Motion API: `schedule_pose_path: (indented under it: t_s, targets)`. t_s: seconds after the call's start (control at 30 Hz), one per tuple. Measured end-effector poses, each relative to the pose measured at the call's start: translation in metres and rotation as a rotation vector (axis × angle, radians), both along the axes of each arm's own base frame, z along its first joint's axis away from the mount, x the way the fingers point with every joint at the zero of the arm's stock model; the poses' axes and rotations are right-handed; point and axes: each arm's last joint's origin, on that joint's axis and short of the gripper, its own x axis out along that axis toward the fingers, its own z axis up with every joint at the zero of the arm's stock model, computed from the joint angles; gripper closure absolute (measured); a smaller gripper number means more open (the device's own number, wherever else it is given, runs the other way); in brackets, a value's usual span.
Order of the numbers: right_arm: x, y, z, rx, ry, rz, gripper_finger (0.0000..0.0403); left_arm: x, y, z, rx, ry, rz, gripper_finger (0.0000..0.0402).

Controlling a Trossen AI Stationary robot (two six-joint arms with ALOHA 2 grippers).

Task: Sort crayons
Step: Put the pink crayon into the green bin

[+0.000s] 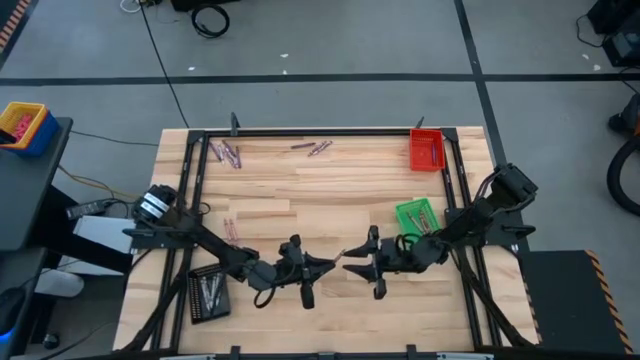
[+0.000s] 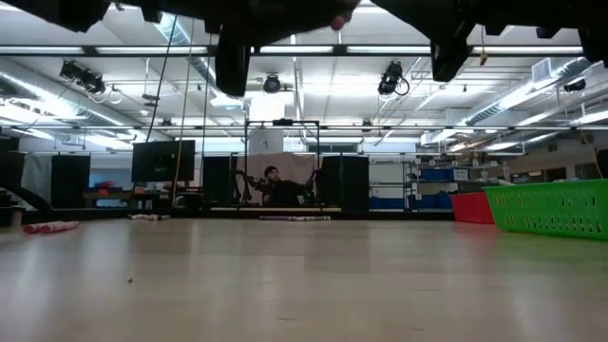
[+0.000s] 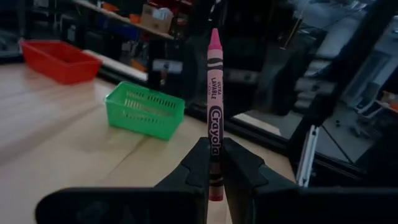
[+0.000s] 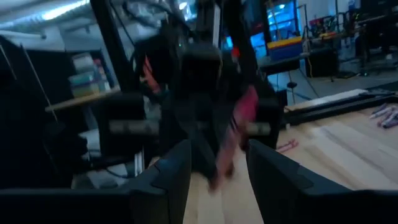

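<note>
**Pink crayon held up between the two grippers at the near middle of the table**

From above, the left gripper (image 1: 318,266) and the right gripper (image 1: 350,265) are facing each other just apart over the near centre of the wooden table (image 1: 330,195). Loose crayons are lying along the far edge: one cluster at the far left (image 1: 226,152) and another nearer the middle (image 1: 313,148). A red tray (image 1: 426,150) is sitting at the far right, a green tray (image 1: 415,217) nearer on the right, and a black tray (image 1: 208,293) at the near left.

At table height, both arms are showing only as dark shapes overhead; the green tray (image 2: 549,208) and red tray (image 2: 472,206) are standing at the right.

Past the left wrist, the left gripper (image 3: 214,163) is pinching a pink crayon (image 3: 214,93) by its lower end. Its paper wrapper is reading "Crayola", its long axis is running straight away from the fingers, and its pointed tip is facing outward.

Past the right wrist, the right gripper (image 4: 217,163) is partly open, and the pink crayon (image 4: 241,118), blurred, is slanting just beyond the fingers.
</note>
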Motion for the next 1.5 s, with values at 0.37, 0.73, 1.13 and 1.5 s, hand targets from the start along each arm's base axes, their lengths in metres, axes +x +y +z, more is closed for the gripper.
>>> schedule_pose_path:
  t_s: [0.37, 0.73, 1.13, 1.5]
  targets:
    - [0.006, -0.008, 0.000, 0.100, -0.013, -0.039, 0.0244, 0.005, 0.001, 0.002, 0.018, -0.040, -0.007, 0.0366]
    - [0.016, -0.007, 0.011, 0.160, -0.039, -0.005, 0.0314, 0.007, 0.003, 0.004, 0.011, -0.048, 0.001, 0.0366]
    - [0.018, -0.005, 0.011, 0.151, -0.016, 0.002, 0.0370, 0.002, -0.006, 0.004, 0.054, -0.041, -0.023, 0.0341]
    - [-0.008, -0.017, 0.022, 0.190, 0.352, 0.002, 0.0369, -0.041, -0.024, 0.040, 0.145, 0.155, -0.104, 0.0213]
